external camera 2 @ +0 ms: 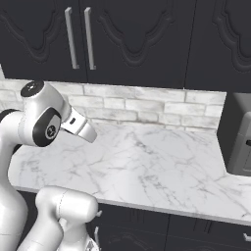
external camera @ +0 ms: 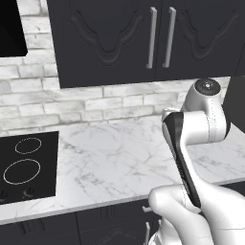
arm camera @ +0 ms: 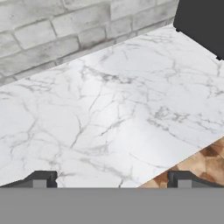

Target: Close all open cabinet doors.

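Claw low over the marble surface, looking down at bare stone, tips spread wide apart, nothing between them. Cabinet doors high above on the far wall, over the brick strip; so up and away from the claw, well apart from it. Long axis of each door upright, with silver bar handles running the same way, two of them side by side at the seam. Those two doors look flush and shut in both base views. At the right edge of the left base view a dark upright panel, possibly a door standing out edge-on; cannot tell. Likely next: lift and swing toward the right. No brand, label or writing readable anywhere.
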